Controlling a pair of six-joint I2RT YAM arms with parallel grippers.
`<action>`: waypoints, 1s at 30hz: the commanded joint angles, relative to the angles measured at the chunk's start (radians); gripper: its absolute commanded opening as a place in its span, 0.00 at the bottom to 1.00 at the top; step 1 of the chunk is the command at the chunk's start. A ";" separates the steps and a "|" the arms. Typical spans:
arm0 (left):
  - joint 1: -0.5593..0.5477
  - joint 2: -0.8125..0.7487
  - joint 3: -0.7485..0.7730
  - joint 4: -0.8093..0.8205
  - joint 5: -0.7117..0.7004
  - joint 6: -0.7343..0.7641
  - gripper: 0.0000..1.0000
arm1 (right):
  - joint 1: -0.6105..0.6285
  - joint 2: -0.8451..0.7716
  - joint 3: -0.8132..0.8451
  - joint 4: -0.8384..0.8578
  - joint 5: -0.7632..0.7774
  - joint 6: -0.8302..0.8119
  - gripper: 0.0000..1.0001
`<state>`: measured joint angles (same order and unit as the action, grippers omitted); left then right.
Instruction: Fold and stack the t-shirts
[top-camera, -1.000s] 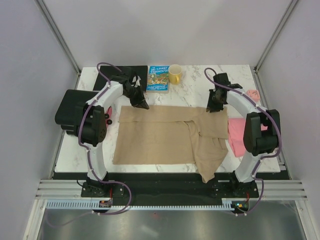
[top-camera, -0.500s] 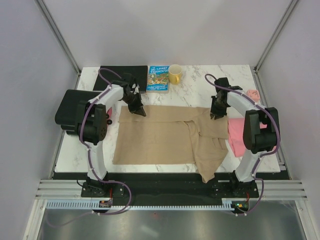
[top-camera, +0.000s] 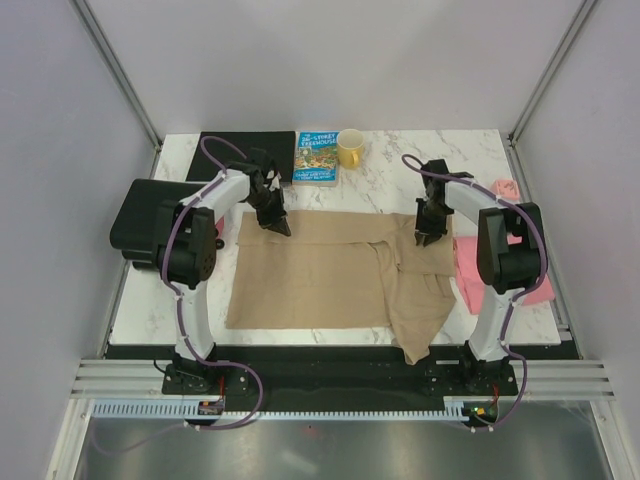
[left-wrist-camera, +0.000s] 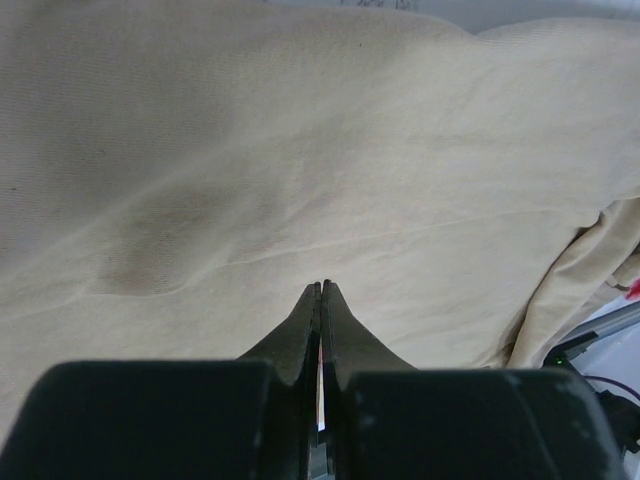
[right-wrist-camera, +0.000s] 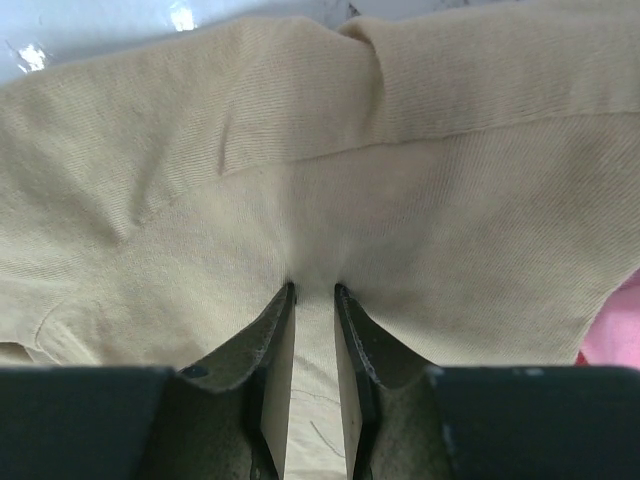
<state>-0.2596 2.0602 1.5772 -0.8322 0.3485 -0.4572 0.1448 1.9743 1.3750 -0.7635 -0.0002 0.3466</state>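
The tan t-shirt (top-camera: 320, 280) lies spread across the marble table, and its right part is bunched and hangs over the near edge. My left gripper (top-camera: 279, 224) is at the shirt's far left edge. In the left wrist view this gripper (left-wrist-camera: 322, 286) has its jaws together, tips pressed into the tan cloth (left-wrist-camera: 300, 150). My right gripper (top-camera: 424, 234) is on the shirt's far right part. In the right wrist view its fingers are parted over the tan cloth (right-wrist-camera: 450, 200). The pink t-shirt (top-camera: 470, 275) lies at the right, partly under the right arm.
A blue book (top-camera: 316, 157) and a yellow mug (top-camera: 351, 148) stand at the back middle, beside a black mat (top-camera: 235, 150). A small pink block (top-camera: 507, 188) sits at the far right. A black box (top-camera: 140, 220) stands off the table's left side.
Both grippers have come down toward me onto the tan shirt's far edge. The left gripper's jaws have shut there. The right arm has shifted slightly left.
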 joint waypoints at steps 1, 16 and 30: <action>-0.009 -0.012 0.044 -0.012 -0.034 0.057 0.02 | 0.025 0.031 -0.014 0.044 -0.027 0.011 0.29; -0.010 -0.069 0.011 -0.022 -0.071 0.068 0.02 | 0.084 0.024 -0.045 0.076 -0.061 0.011 0.29; -0.012 -0.094 0.089 -0.067 -0.108 0.071 0.02 | 0.102 0.032 0.039 0.073 -0.038 0.008 0.29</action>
<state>-0.2680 2.0262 1.6127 -0.8879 0.2619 -0.4232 0.2340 1.9743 1.3754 -0.6968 -0.0460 0.3626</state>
